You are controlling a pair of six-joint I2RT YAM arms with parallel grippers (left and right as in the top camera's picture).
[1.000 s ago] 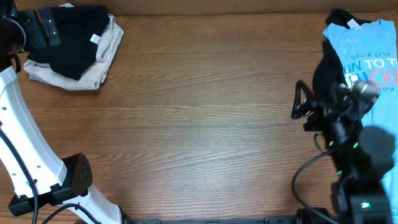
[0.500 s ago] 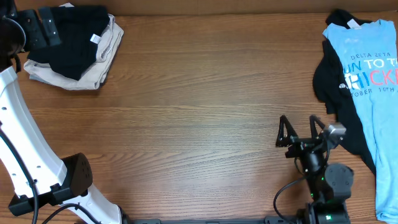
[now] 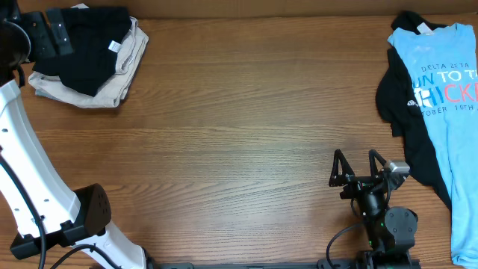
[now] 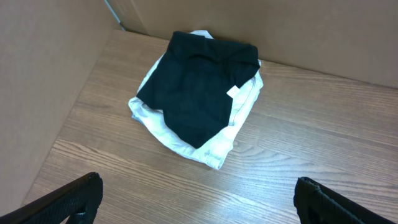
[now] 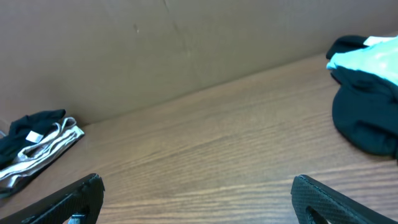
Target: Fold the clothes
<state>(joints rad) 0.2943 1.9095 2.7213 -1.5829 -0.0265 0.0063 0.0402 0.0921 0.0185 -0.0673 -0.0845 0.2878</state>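
- Left gripper: the fingers stand wide apart with nothing between them. The gripper hangs over the far-left corner of the table.
- Folded stack: a black garment with a small white tag lies on top of a beige garment. The stack sits directly ahead of the left gripper, centred between its fingers and clear of them. Both pieces look compact and squared, so this pair is judged done.
- Right gripper: the fingers stand wide apart and hold nothing. The gripper is over bare wood at the near edge and points toward the far edge.
- Black shirt: it bears a small white logo and lies ahead of the right gripper and to its right, near but not touching. It is rumpled and lies partly under the next item.
- Light-blue printed T-shirt: it lies farther to the right of the right gripper, spread flat over the black shirt with the collar at the far end.
  - Its long axis runs far to near, roughly parallel to the direction in which the right gripper points.
  - Its right side runs out of view.
- Assessment: the right arm is much the nearer to the unfolded pile, and the left gripper is well apart from it. The coming reach probably calls for travel forward and to the right. The T-shirt, being on top, is the likely first pick.
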